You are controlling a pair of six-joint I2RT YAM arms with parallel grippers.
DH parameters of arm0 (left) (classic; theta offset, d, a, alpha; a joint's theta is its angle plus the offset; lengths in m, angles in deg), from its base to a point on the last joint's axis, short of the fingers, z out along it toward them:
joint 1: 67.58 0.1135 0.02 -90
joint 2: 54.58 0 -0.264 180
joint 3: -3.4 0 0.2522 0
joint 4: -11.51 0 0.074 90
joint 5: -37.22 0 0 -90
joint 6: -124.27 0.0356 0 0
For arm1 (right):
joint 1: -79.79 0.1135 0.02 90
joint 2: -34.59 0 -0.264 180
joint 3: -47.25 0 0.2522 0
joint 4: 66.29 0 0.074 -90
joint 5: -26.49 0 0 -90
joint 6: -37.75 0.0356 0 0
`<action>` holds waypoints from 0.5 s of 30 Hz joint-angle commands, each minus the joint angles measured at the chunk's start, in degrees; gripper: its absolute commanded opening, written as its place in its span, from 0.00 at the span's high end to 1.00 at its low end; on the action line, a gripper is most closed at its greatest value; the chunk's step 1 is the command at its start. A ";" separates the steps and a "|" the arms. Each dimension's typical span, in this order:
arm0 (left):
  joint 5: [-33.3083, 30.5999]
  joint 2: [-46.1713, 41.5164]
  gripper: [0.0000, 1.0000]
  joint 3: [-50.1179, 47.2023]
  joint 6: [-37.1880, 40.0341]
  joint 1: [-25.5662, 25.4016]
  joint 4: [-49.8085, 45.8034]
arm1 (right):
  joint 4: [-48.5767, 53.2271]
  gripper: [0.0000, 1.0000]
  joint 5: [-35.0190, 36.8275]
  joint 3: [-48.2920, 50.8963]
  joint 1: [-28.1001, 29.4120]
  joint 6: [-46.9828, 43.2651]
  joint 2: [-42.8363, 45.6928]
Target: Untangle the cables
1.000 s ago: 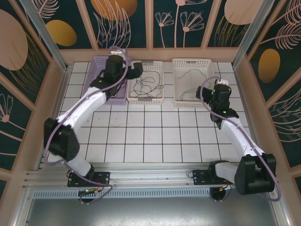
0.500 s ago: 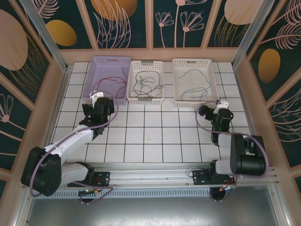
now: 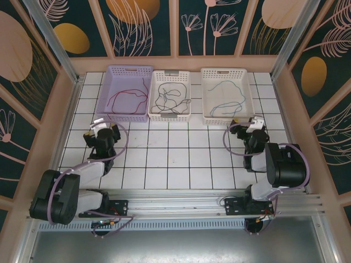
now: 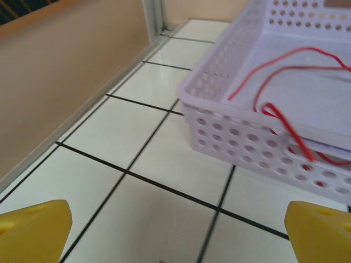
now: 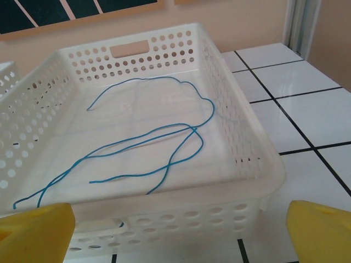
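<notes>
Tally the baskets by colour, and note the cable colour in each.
Lilac: 1, the lilac basket with red cable
White: 2, the middle white basket with black cable, the right white basket with blue cable
Total: 3 baskets

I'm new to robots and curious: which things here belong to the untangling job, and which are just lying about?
Part of the job: thin red cable, thin black cable, thin blue cable.
Just there: lilac perforated plastic basket, middle white perforated plastic basket, right white perforated plastic basket, white tiled table.
</notes>
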 commanded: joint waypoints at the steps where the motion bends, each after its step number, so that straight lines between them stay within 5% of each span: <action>1: 5.28 1.94 0.01 -1.60 1.28 3.09 16.98 | -2.73 0.01 2.55 -0.71 0.38 -0.98 0.12; 7: 14.41 5.96 0.01 0.77 -1.42 9.63 18.80 | -2.72 0.01 2.46 -0.80 0.16 -0.90 0.15; 10: 16.30 11.44 0.01 -2.53 1.35 10.68 32.89 | -2.76 0.01 2.43 -0.76 0.19 -0.94 0.20; 11: 21.55 12.78 0.01 -1.99 3.64 10.43 32.22 | -2.73 0.01 2.41 -0.78 0.22 -0.91 0.19; 15: 22.51 15.72 0.01 -1.78 4.13 10.33 35.35 | -2.74 0.01 2.60 -0.67 0.24 -0.88 0.21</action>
